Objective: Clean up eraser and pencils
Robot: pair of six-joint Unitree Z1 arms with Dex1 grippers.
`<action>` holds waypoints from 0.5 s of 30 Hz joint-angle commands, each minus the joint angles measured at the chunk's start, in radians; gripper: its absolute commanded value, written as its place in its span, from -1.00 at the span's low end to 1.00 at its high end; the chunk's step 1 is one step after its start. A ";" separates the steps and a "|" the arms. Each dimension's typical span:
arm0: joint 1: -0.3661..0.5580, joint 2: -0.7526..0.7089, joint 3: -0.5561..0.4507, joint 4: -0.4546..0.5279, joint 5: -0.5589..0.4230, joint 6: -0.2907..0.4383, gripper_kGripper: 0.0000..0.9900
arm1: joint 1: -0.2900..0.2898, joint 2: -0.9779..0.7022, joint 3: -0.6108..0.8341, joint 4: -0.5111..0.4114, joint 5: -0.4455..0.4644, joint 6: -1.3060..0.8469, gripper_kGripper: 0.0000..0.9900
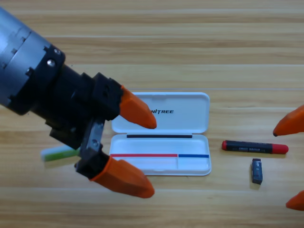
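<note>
While your left gripper (151,157) is hanging with its orange jaws spread wide over the left end of the open white case (190,111), it is holding nothing. You are seeing the light green pencil (59,154) lying partly hidden under that arm, toward the table's (190,42) left edge. Right of the case, the black-and-red pencil (255,147) is lying crosswise, with the eraser (257,171) just below it. Your right gripper (297,164) is waiting at the right edge, jaws parted.
</note>
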 commanded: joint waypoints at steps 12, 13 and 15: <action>-0.021 0.027 0.054 -0.037 0.008 0.005 0.94 | 0.032 -0.039 0.054 -0.040 -0.005 0.034 1.00; -0.021 0.026 0.057 -0.039 0.012 0.005 0.94 | 0.032 -0.039 0.054 -0.043 -0.005 0.038 1.00; -0.021 0.024 0.060 -0.040 0.020 0.007 0.94 | 0.032 -0.039 0.053 -0.044 -0.005 0.047 1.00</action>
